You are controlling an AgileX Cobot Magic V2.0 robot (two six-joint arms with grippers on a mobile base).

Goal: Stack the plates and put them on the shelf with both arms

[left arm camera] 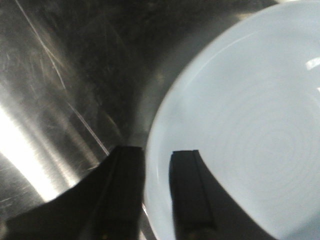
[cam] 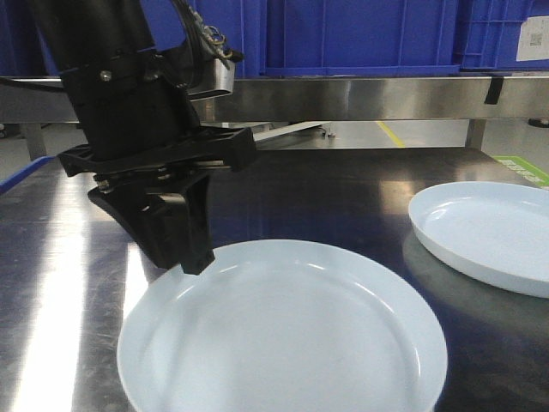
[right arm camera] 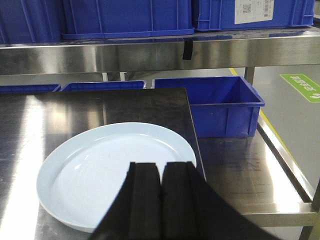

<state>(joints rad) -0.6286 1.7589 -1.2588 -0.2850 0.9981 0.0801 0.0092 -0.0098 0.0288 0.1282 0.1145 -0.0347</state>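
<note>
The left-wrist view shows the left tool (left arm camera: 156, 152) apart, one finger on each side of the first plate's (left arm camera: 240, 125) rim, on the bench (left arm camera: 60, 75). The right-wrist view shows the right tool (right arm camera: 161, 165) together over the second plate's (right arm camera: 100, 165) near edge. Beyond it, the shelf (right arm camera: 150, 52) carries blue crates (right arm camera: 125, 17), contents hidden.

No writing here can actually be read. Far right, a white label (right arm camera: 253, 11) is stuck on the front of a blue crate (right arm camera: 215, 15); it carries a square code and lines of print too small to make out. On the floor to the right lies a green marking (right arm camera: 300, 86) with white characters, too blurred to read.
</note>
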